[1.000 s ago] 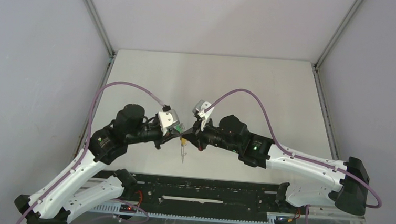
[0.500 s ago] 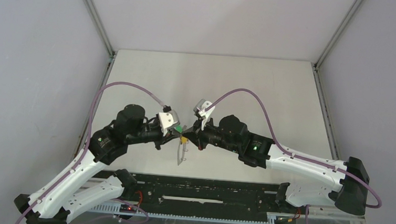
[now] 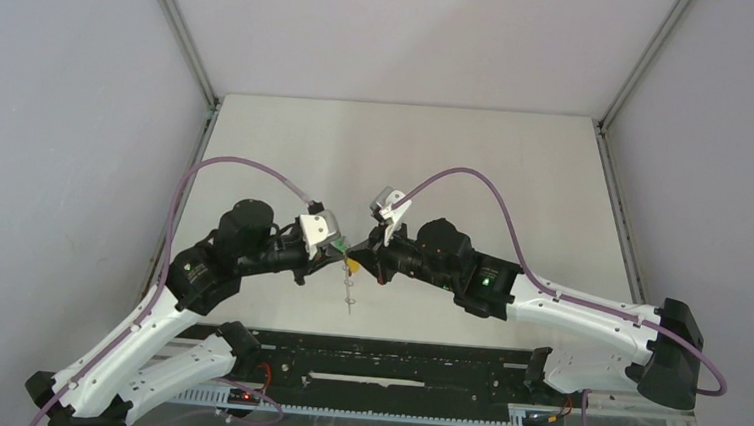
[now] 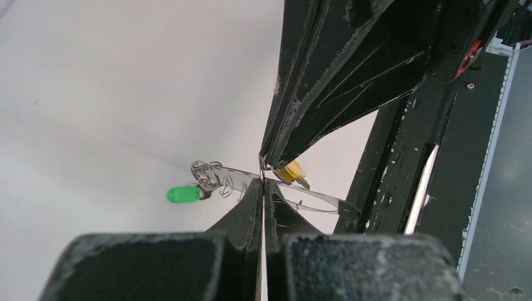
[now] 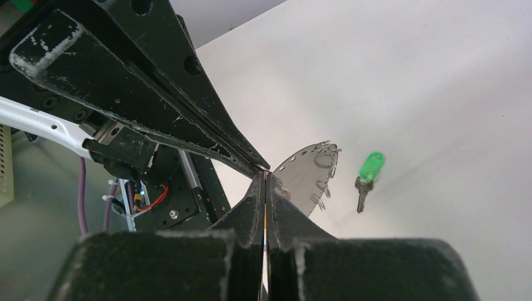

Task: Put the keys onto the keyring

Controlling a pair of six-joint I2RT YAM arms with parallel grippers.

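My left gripper (image 3: 342, 255) and right gripper (image 3: 359, 262) meet tip to tip above the near middle of the table. In the left wrist view my left gripper (image 4: 263, 183) is shut on the rim of the flat grey keyring (image 4: 313, 200), which hangs below it. The green key (image 4: 183, 195) lies on the table, apart from the ring. The right gripper's fingers (image 4: 301, 119) pinch a thin wire loop right against the ring. In the right wrist view my right gripper (image 5: 266, 177) is shut, with the keyring (image 5: 304, 175) and green key (image 5: 369, 169) beyond it.
The white table (image 3: 476, 170) is boxed in by grey walls on three sides. A black rail (image 3: 393, 359) runs along the near edge below the grippers. Purple cables (image 3: 466, 179) arch over both arms.
The hanging keyring has swung and turned, from showing some of its face to nearly edge-on. Both grippers stay shut and tip to tip, the right one shifted very slightly.
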